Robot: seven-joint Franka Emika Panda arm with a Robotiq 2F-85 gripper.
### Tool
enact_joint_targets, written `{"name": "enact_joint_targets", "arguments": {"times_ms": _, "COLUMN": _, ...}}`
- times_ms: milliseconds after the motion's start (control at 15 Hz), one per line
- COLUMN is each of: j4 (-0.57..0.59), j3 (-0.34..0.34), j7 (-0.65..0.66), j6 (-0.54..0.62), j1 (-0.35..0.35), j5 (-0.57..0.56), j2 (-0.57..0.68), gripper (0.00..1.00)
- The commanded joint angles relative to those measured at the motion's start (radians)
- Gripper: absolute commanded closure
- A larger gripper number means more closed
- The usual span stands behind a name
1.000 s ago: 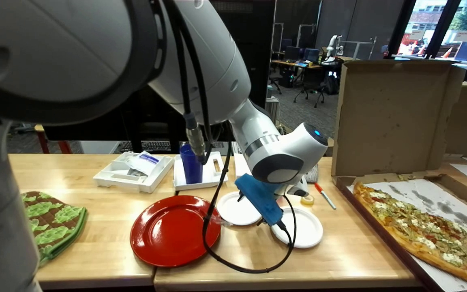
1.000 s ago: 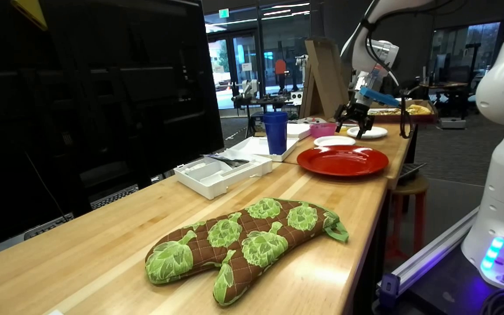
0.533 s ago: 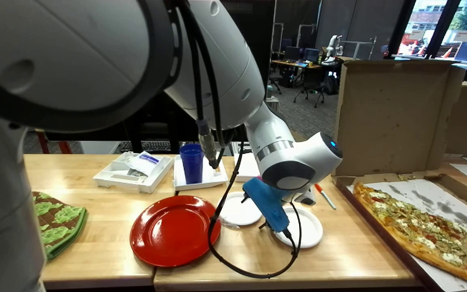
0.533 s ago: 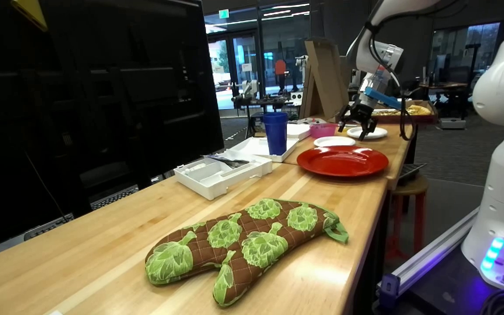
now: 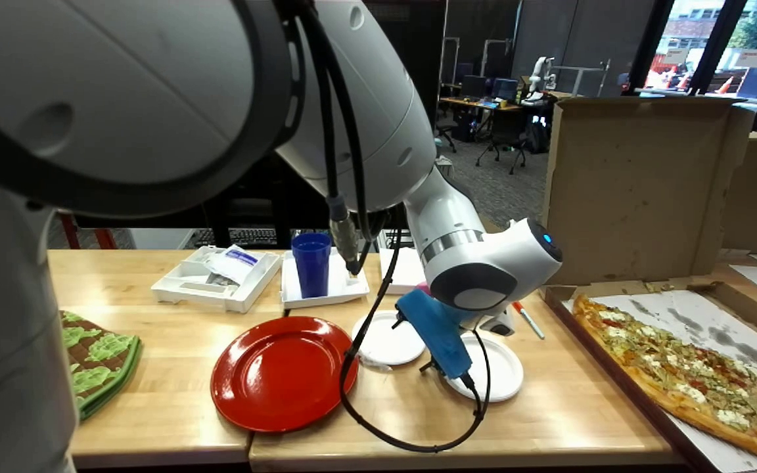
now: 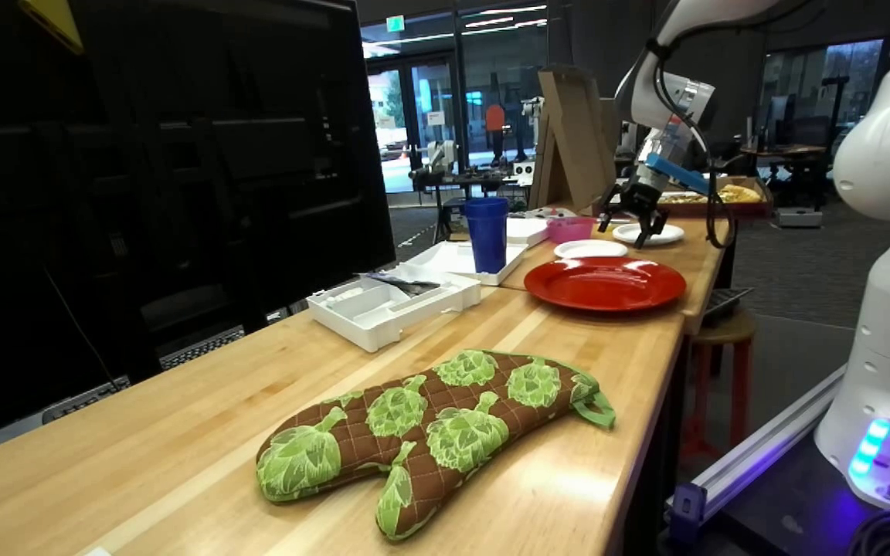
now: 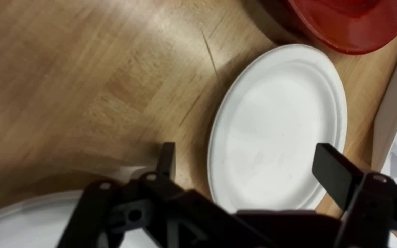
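Hand (image 6: 622,236): hung tilted above the surface (image 5: 562,407), over the white plates, its fingers (image 7: 334,175) spread wide.
Plates: two small ones lay flat; in an exterior view the left plate (image 5: 388,343) was farther off, just beside the big red plate (image 5: 273,381), and the right plate (image 5: 504,369) was nearer, partly hidden behind the blue mount (image 5: 434,335). In the wrist view the left plate showed between the fingertips.
Surface: pale wood in two sections, their join running under the red plate.
Trays: far and left in an exterior view, a left tray (image 5: 191,295) bore a packet (image 5: 234,261) and a right tray (image 5: 342,289) an upright blue cup (image 5: 311,266).
Pizza box (image 5: 641,190): open on the right there, lid raised, pizza (image 5: 687,374) lying on paper inside.
Pen (image 5: 528,320): red-capped, near the box's left edge.
Bowl (image 6: 570,230): pink, in an exterior view, far and left of the plates.
Mitt (image 6: 429,432): brown and green, near in an exterior view.
Screen (image 6: 159,170): large, dark, along the left beyond the surface.
Stool (image 6: 723,328): red-legged, low on the right by the surface's edge.
Room: grey carpet (image 5: 516,197), a bright window (image 5: 687,26) far right, and a small robot arm (image 5: 541,75) far off.
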Motion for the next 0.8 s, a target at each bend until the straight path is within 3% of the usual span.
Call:
{"name": "enact_joint_targets", "arguments": {"times_ms": 0, "j4": 0.029, "j3": 0.006, "j7": -0.032, "j6": -0.051, "j1": -0.012, "j5": 0.026, "j2": 0.012, "gripper": 0.0}}
{"name": "enact_joint_targets", "arguments": {"times_ms": 733, "j4": 0.093, "j3": 0.012, "j7": -0.031, "j6": -0.13, "j1": -0.014, "j5": 0.011, "j2": 0.059, "gripper": 0.0}}
